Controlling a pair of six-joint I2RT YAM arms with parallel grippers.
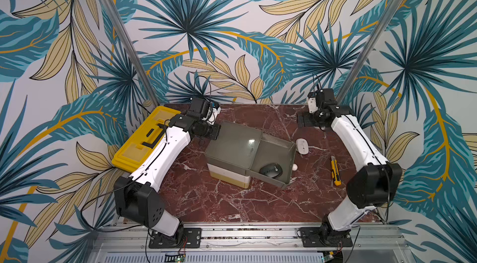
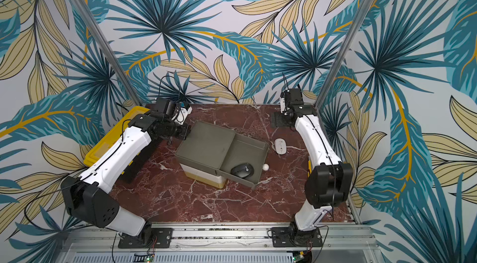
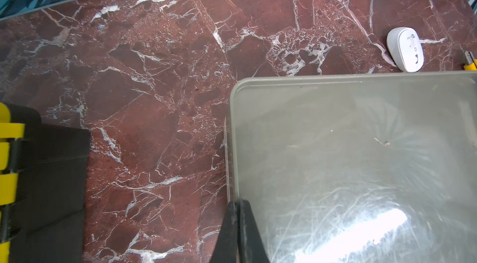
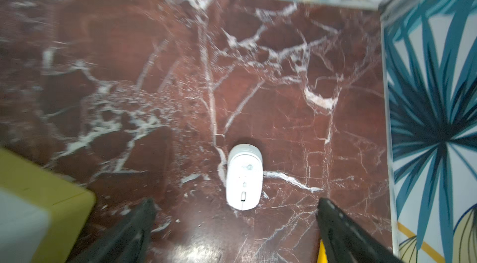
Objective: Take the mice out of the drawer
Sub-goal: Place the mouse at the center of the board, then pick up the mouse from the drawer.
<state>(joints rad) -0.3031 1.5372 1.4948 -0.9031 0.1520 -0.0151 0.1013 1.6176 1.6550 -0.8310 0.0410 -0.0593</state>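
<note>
- In both top views the left gripper (image 1: pixel 215 132) sits at the back corner of the grey drawer unit (image 1: pixel 233 145). It's too small there to read the jaws. The right gripper (image 1: pixel 303 121) hangs over the back of the marble table (image 1: pixel 206 202), well apart from the unit.
- Same views, head count: two mice. One white mouse (image 1: pixel 302 146) lies on the table just beside the pulled-out drawer (image 1: pixel 281 145). One dark mouse (image 1: pixel 270 170) lies inside the drawer, in its near corner. There's also one white knob (image 1: pixel 295 167), one utility knife (image 1: pixel 335 171) and one yellow toolbox (image 1: pixel 136 145).
- Left wrist view: the left gripper (image 3: pixel 237 233) is pinched tight with nothing between the fingers. Its tips are right at the edge of the unit's grey top (image 3: pixel 348 145). Honestly can't tell if they touch it or just hover.
- Right wrist view, a bit blurry: the right gripper (image 4: pixel 235 201) is spread wide and empty. The white mouse (image 4: pixel 244 177) lies flat on the table between the two fingers (image 4: pixel 144 212) and a little ahead of them, clear of both.
</note>
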